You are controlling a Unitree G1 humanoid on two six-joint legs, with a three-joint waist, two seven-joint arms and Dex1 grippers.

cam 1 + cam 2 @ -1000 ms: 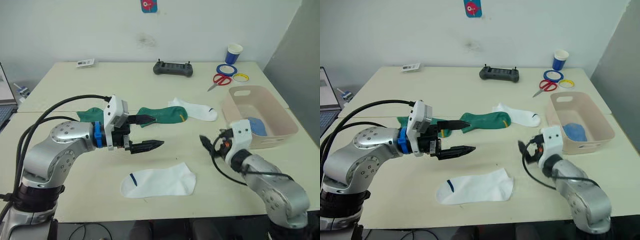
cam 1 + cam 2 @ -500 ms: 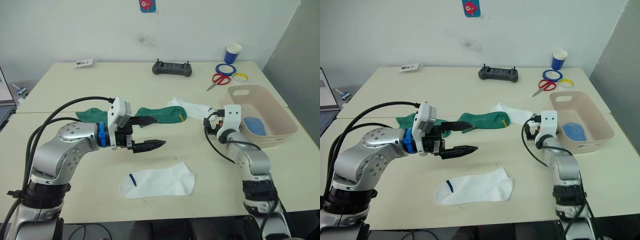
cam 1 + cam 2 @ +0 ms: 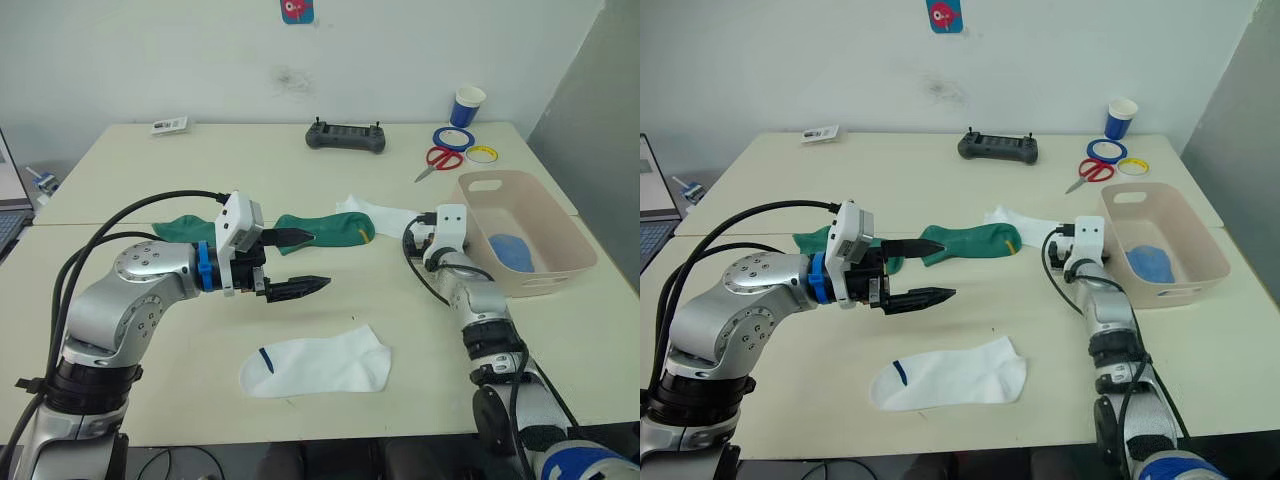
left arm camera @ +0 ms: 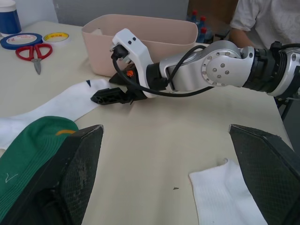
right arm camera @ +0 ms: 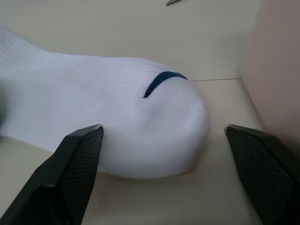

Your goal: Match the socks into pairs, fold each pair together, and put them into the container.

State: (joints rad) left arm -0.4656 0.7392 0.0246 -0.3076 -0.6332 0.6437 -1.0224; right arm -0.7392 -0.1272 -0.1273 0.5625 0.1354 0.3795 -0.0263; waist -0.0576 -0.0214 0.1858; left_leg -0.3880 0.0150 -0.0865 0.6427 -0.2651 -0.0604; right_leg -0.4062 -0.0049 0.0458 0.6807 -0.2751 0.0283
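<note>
I see one white sock [image 3: 385,215] mid-bench just beside the container [image 3: 545,250] at the right edge, my right tool [image 5: 161,136] spread open around its toe end. Another white sock [image 3: 318,364] lies near the front edge. My left tool [image 3: 305,262] hangs open near a green sock [image 3: 325,229].

Far edge of my table [image 3: 250,160]: black controller [image 3: 346,137] at centre, small white card [image 3: 170,125] off to my left. Right far corner: blue-and-white paper cup [image 3: 467,107], blue tape roll [image 3: 453,138], yellow tape roll [image 3: 481,154], red scissors [image 3: 438,160] touching the blue roll. Red-and-blue sticker [image 3: 296,11] on the wall
</note>
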